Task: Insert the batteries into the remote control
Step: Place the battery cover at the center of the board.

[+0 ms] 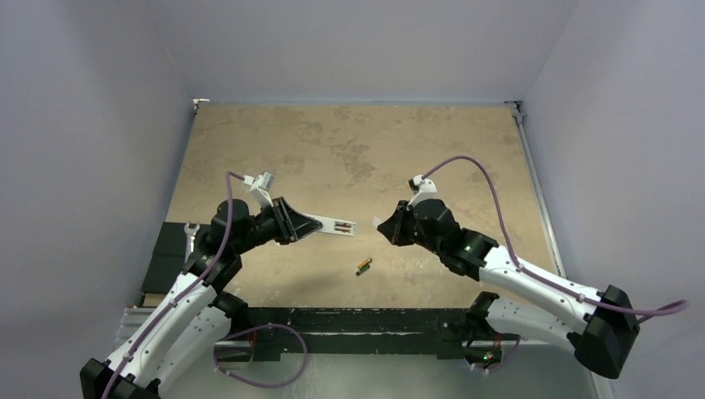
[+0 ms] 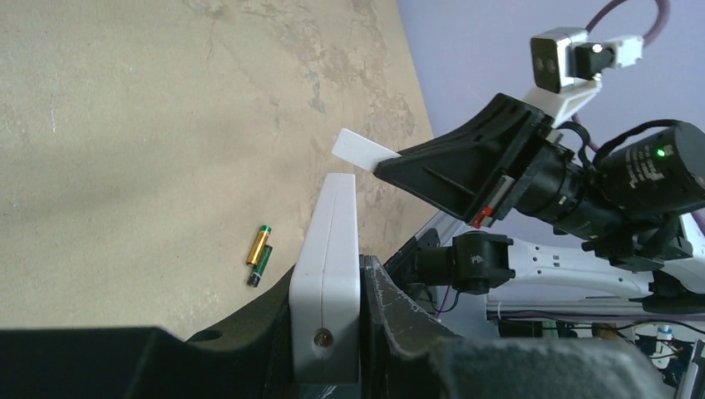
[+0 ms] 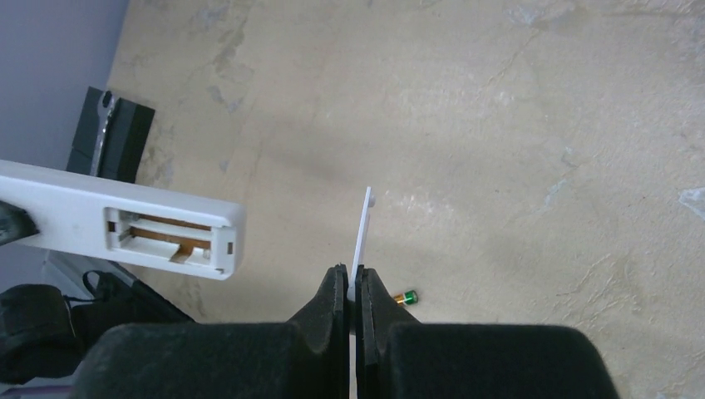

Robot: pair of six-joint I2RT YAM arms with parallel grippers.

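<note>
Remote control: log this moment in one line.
left gripper: holds remote control | right gripper: holds cover | batteries: on table

The remote [image 3: 125, 220] is smooth white plastic, matt. The 2 batteries [image 2: 260, 254] have shiny gold and green metallic wraps. The tabletop [image 1: 349, 150] is matt, mottled tan, stone-like. The thin cover [image 3: 362, 233] is smooth white plastic. Black jaws look grainy plastic.

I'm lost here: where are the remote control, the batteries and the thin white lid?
remote control [image 3: 58, 204]: right wrist view, plain white back.
batteries [image 2: 258, 247]: left wrist view, gold body.
lid [image 3: 363, 233]: right wrist view, thin edge.
</note>
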